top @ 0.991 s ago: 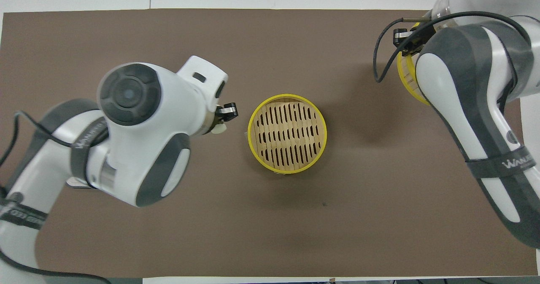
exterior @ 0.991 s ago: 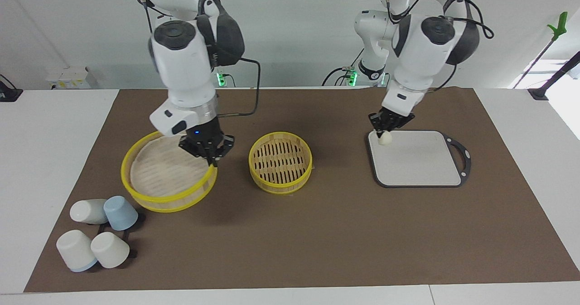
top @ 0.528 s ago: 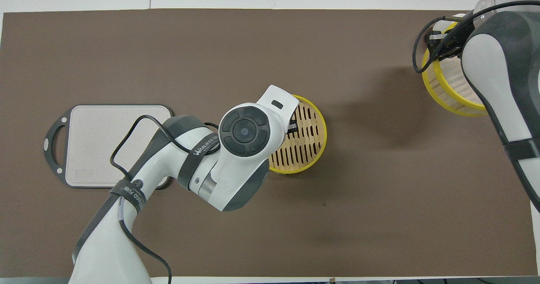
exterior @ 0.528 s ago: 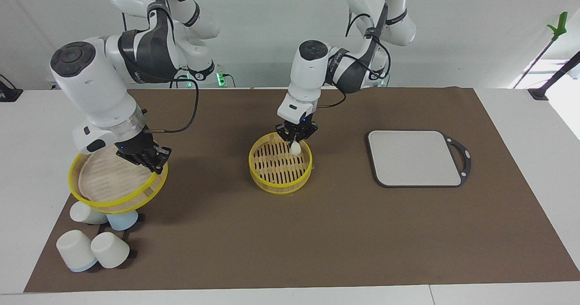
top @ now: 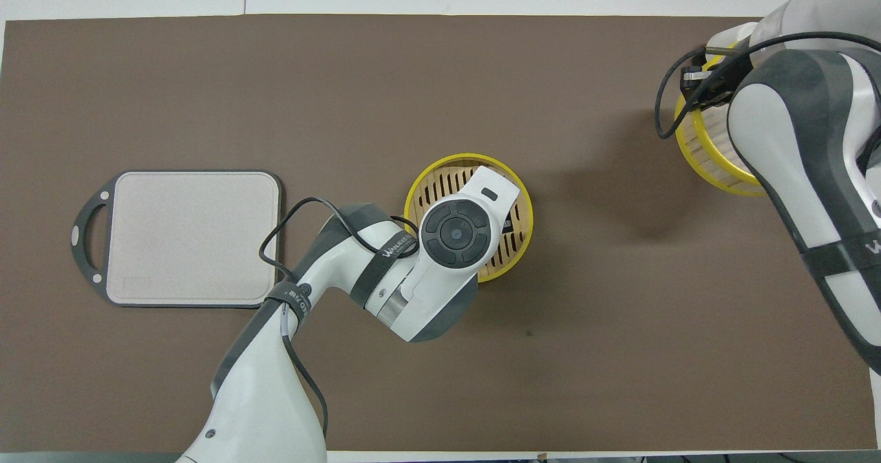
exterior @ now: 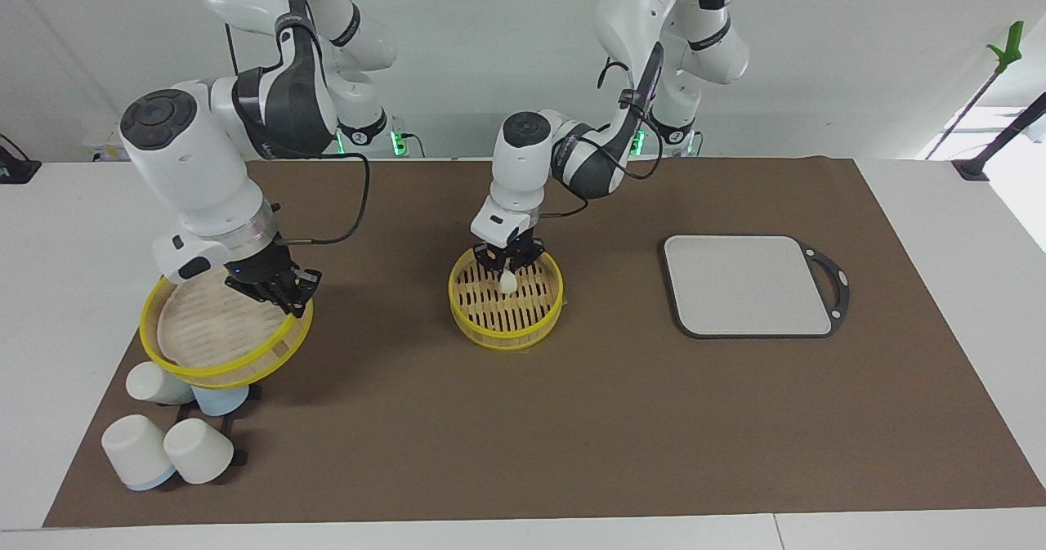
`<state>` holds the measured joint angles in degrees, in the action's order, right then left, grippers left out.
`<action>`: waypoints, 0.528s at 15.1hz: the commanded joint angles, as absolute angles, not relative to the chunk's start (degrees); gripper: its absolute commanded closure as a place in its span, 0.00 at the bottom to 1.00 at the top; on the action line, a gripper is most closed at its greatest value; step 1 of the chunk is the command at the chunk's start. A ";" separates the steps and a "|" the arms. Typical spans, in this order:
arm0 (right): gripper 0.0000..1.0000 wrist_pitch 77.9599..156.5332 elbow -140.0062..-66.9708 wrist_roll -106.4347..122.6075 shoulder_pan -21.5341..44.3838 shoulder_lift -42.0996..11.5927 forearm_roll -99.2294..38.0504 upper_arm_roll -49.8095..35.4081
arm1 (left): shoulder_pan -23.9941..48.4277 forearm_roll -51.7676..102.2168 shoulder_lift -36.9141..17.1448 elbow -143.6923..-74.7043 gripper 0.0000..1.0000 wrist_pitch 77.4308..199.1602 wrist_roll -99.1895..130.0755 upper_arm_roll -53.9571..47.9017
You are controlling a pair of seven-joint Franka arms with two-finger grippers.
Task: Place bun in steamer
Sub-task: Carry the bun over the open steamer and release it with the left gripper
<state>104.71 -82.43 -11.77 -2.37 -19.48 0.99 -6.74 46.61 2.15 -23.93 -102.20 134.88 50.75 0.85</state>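
The steamer stands mid-table, a round bamboo basket with a yellow rim; its rim also shows in the overhead view. My left gripper is inside the basket's rim, opening to let go of the small cream-white bun, which is at the slatted base. In the overhead view the left arm hides the bun. My right gripper is shut on the rim of the steamer's lid tier and holds it tilted over the cups; the lid also shows in the overhead view.
A grey rectangular board with a dark handle lies toward the left arm's end of the table. Several upturned white and pale blue cups stand toward the right arm's end, farther from the robots, partly under the raised lid.
My left gripper has carried the bun from the board to the steamer and lowered it inside the rim. My right gripper kept the lid raised, lowering it slightly and shifting it sideways.
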 commanded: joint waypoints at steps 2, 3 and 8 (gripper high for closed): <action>1.00 106.00 -84.90 -10.99 -2.37 -17.23 -0.09 -6.86 | 47.64 1.05 -24.17 -101.78 0.00 135.26 53.61 2.02; 1.00 106.00 -84.90 -11.07 -2.29 -17.23 0.00 -6.86 | 47.55 1.14 -24.08 -101.69 0.00 135.18 53.70 2.11; 1.00 106.26 -84.81 -10.72 -2.29 -17.23 0.09 -6.94 | 44.65 1.49 -19.53 -101.60 0.00 129.83 53.44 2.29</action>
<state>104.78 -82.71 -11.77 -2.02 -19.24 0.97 -6.81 46.02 2.11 -23.05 -101.54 133.88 52.48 2.38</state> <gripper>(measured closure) 0.921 0.000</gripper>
